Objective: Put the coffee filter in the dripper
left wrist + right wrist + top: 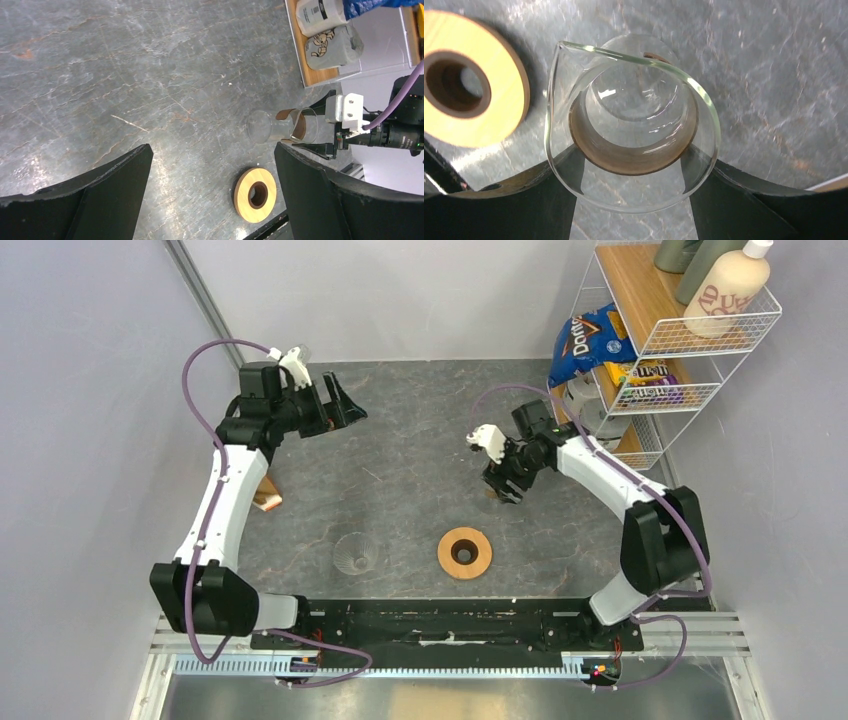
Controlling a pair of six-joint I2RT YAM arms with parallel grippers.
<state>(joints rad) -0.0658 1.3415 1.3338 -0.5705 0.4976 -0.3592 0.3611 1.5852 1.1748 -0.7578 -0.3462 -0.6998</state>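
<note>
the coffee filter [266, 499], as far as i can judge, is the small tan piece lying flat on the table [420, 455] at the left, partly tucked under the left forearm. it is too small in the overhead view to rule out some other packet. as thin paper it should be nearly weightless, limp and easy to crease or tear. lying flat it offers little to grab, so a light pinch on a raised edge or the seam looks the sensible hold. the dripper [358, 555] is a clear ribbed glass cone near the front edge, and its wooden ring [464, 552] lies apart from it to the right. the glass is likely slick and breakable, so the paper should be lowered in, not pushed. the left gripper [348, 402] hangs at the far left with its fingers spread wide and nothing between them. the right gripper [503, 488] has its fingers on either side of a glass carafe [634, 125] with a brown band at the neck; whether they press on it or only flank it i cannot tell. only the overhead view shows the cone and the tan piece. the right wrist view alone looks straight down the carafe's mouth and shows its spout, with the ring just beside. the left wrist view gives the carafe side-on, plus a shelf [320, 76] beyond.
</note>
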